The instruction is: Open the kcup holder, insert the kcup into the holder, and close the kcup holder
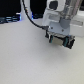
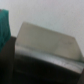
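Observation:
Both views are blurred. In the exterior view my gripper (image 1: 60, 42) hangs below the white wrist, above a pale table (image 1: 30, 62); its dark fingers (image 1: 70, 44) show, but the gap between them is unclear. The wrist view shows a box-shaped unit with a flat grey top and a shiny front edge, which I take for the kcup holder (image 2: 47, 42); its front falls into shadow, and no handles or slots show. The holder does not show in the exterior view. The kcup with the green top is out of view in both.
A teal block (image 2: 4, 27) sits beside the box in the wrist view. In the exterior view a black cable (image 1: 31, 17) loops from the arm, and dark equipment with blue lights (image 1: 10, 19) lines the back at the exterior view's left.

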Motion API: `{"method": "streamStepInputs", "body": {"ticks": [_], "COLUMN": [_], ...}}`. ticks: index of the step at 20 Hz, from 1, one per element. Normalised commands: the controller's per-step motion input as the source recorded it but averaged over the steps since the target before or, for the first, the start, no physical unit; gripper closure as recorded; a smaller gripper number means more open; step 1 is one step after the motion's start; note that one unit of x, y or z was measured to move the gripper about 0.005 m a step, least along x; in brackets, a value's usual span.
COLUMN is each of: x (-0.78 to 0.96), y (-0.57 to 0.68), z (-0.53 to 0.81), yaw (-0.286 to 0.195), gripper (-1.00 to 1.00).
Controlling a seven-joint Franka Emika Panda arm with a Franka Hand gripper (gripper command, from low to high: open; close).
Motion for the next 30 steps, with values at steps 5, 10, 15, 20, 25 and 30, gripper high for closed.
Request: {"method": "streamStepInputs", "body": {"ticks": [5, 10, 15, 20, 25, 30], "x": [-0.31, -0.41, -0.37, -0.59, -0.78, -0.85], "y": [0.47, 0.42, 0.66, 0.68, 0.61, 0.57], "z": [0.00, -0.01, 0.06, 0.09, 0.04, 0.00], "yaw": [0.136, 0.132, 0.058, 0.027, 0.032, 0.021], "gripper": [-1.00, -1.00, -1.00, -1.00, -1.00, -1.00]}}
